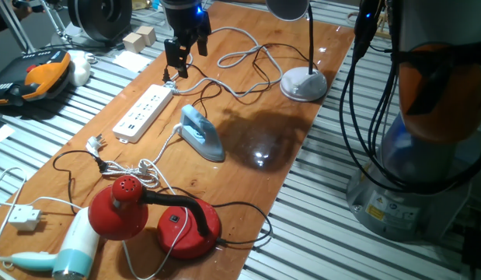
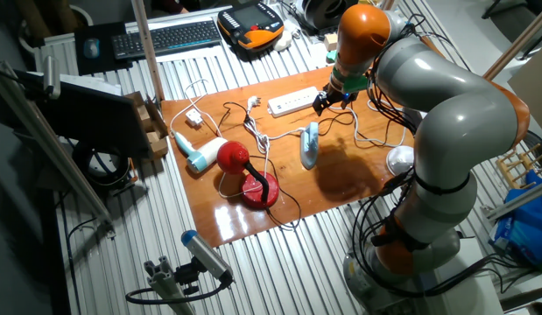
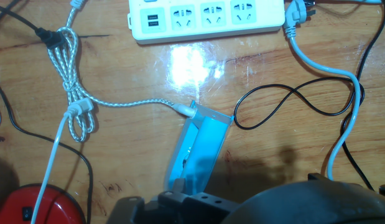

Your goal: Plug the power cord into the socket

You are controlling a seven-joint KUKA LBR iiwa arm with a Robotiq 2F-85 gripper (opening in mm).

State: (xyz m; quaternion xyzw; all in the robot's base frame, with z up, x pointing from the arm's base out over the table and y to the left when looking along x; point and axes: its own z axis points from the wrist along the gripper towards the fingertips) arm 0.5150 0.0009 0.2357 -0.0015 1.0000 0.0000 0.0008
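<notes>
- Nearest the lens in one fixed view sits a red desk lamp [image 1: 158, 214] by the tabletop's [image 1: 256, 117] near edge, with a pale blue hair dryer [image 1: 65, 250] beside it.
- A light-blue iron [image 1: 201, 134] lies near the tabletop's middle.
- The socket [image 1: 144, 112], a long white strip, lies along the left edge.
- The pincer [image 1: 176, 68] hangs above the strip's far end; its fingers stand wide apart, and they hold nothing.
- The power cord [image 3: 292, 102], thin and black, loops on the wood beside the iron.
</notes>
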